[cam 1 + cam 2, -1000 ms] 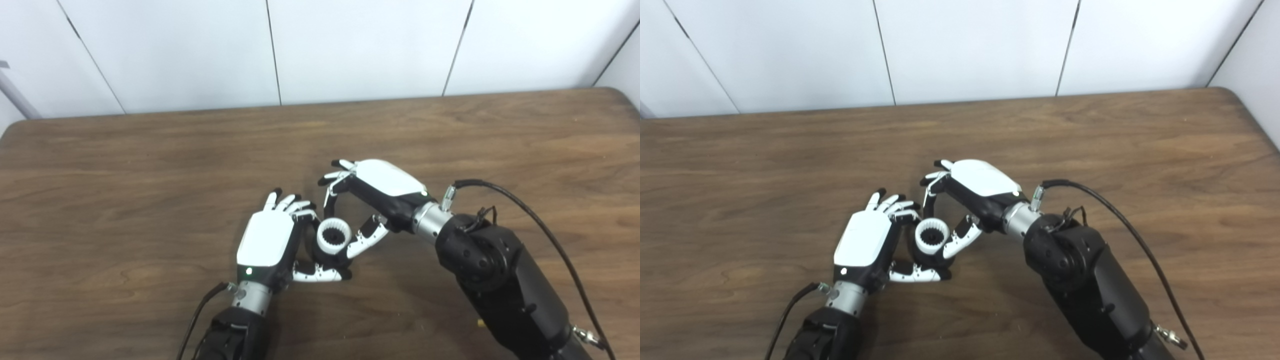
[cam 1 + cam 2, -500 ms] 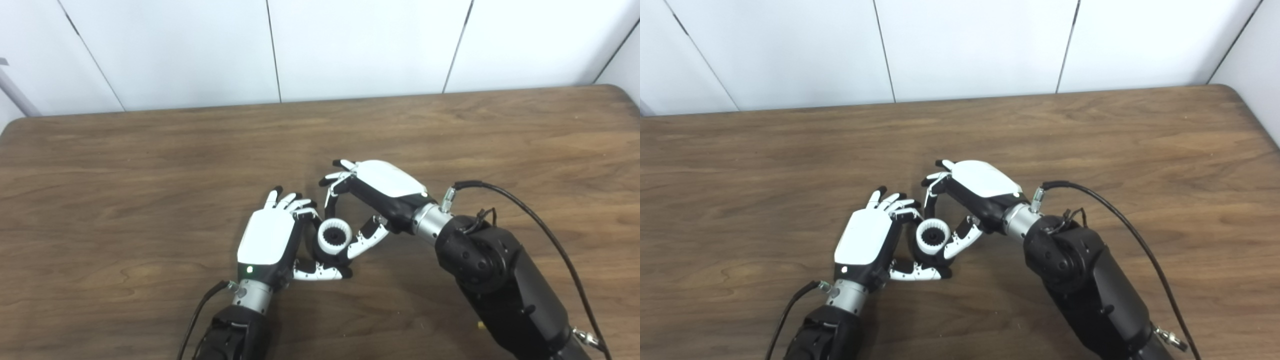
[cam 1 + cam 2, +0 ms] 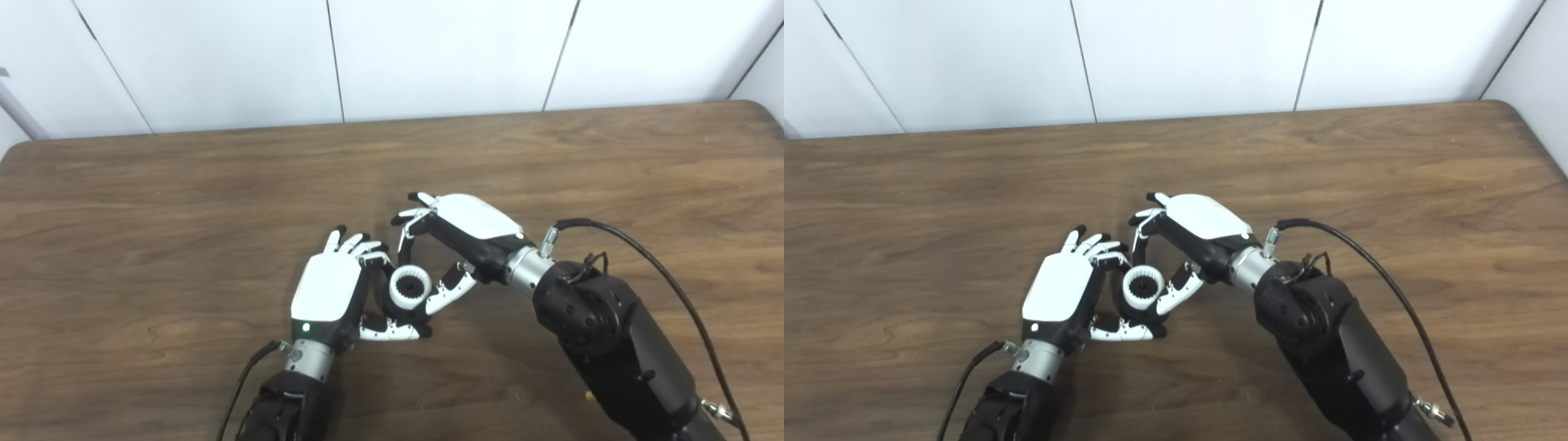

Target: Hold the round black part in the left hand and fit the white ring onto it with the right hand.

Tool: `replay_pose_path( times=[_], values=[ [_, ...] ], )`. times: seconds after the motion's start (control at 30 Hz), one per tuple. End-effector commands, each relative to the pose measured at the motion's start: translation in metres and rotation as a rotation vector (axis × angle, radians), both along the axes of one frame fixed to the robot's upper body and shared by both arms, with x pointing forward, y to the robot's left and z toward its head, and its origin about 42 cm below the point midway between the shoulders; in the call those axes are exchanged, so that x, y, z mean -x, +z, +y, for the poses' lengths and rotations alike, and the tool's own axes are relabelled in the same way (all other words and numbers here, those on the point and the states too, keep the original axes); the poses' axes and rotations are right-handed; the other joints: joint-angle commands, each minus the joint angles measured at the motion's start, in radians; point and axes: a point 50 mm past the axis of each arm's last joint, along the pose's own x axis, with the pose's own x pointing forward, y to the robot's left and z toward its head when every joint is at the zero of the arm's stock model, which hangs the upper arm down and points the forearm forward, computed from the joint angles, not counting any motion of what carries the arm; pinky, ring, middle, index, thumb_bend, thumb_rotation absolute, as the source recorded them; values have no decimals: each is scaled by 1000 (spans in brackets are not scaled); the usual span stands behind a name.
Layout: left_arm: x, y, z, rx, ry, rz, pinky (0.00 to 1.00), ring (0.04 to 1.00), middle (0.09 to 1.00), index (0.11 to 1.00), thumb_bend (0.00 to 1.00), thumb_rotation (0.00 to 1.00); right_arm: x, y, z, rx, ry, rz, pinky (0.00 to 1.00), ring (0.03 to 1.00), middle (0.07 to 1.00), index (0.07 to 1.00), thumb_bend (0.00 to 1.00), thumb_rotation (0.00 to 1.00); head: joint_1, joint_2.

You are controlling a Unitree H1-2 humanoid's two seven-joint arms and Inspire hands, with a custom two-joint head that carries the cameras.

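My left hand (image 3: pixel 327 288) is near the middle of the wooden table (image 3: pixel 184 184), around the round black part (image 3: pixel 404 314), only the index finger curled on its far side and thumb below it. The white toothed ring (image 3: pixel 399 296) sits on top of the black part, which shows only as a dark rim under it. My right hand (image 3: pixel 465 229) is just right of the ring, with its thumb (image 3: pixel 450 289) lying against the ring's right side. Its fingers (image 3: pixel 405 225) arch above and behind the ring, the index fingertip reaching down to its far edge. The same ring (image 3: pixel 1134 295) shows in the right eye view.
A black cable (image 3: pixel 649 263) loops off the right wrist over the table. White wall panels (image 3: pixel 441 55) stand behind the table's far edge. Bare wood lies to the left, right and far side of the hands.
The whole picture has shifted a little, so the camera moved. Both hands, the ring and the black part keep the same pose relative to one another.
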Motion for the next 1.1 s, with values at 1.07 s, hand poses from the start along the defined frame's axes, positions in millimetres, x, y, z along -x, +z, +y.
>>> replay_pose_path(
  times=[1.07],
  values=[
    [0,-1,-9,-9,-21,11,1000,885,788,483,524,51,-8,10,-2,4,12,-49,1000,1000,883,622,904,286,-4,3]
  ],
)
